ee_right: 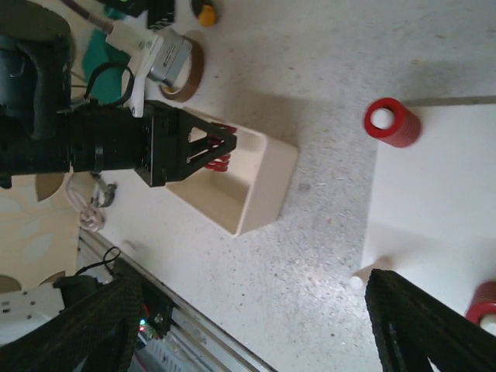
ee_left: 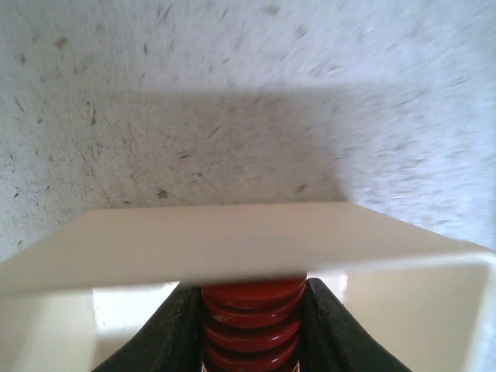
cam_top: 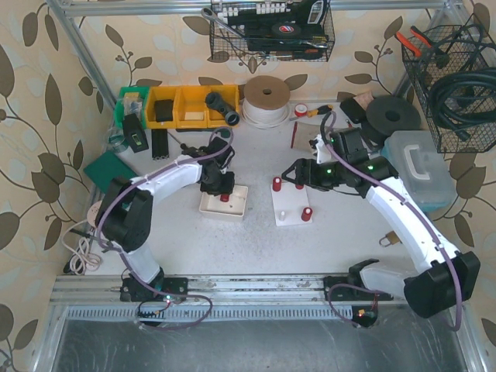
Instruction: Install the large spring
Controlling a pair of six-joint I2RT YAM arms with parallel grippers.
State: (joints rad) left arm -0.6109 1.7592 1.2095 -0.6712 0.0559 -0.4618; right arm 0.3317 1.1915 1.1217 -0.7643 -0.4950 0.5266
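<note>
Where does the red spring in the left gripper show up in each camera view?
Top external: the red spring is left of centre, beneath the left gripper.
Left wrist: spring bottom centre, between the fingers.
Right wrist: spring upper left, at that gripper's tips.
Shared landmark: the cream tray around it.

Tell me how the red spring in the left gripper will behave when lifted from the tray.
The red spring is stacked coils, so it will probably flex or bow rather than act rigid. Pinched side-on by the left gripper, it could squirm or pop free. It looks light; the cream tray should not follow.
</note>
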